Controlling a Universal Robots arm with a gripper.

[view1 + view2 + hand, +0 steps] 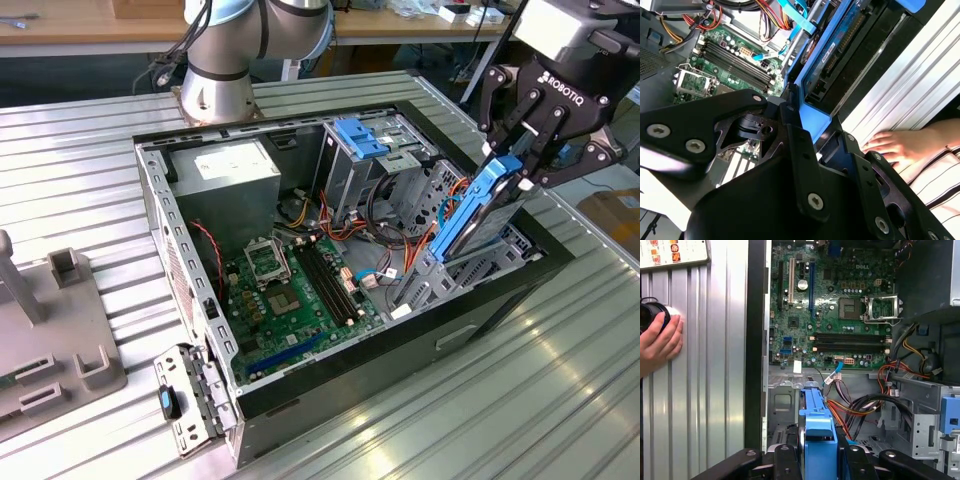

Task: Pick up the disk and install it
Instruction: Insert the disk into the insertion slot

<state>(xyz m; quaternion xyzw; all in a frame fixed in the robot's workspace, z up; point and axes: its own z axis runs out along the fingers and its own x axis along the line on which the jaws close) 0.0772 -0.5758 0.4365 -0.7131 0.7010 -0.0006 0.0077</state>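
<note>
the gripper is clamping the disk by its blue upper end, holding it tilted, seemingly so the lower end is lining up with the drive bay.

Open PC case lies on its side on the ribbed metal table, motherboard facing up. Gripper is at the exterior view's right, over the case's right end, fingers clamped on the top end of the disk. Disk is tilted steeply, lower end down in the bay at that end. Drive cage with a blue top sits at the far side, grey power-supply box far left. Arm base stands beyond the case. Grey fixture is at near left, well apart from the case.
</note>
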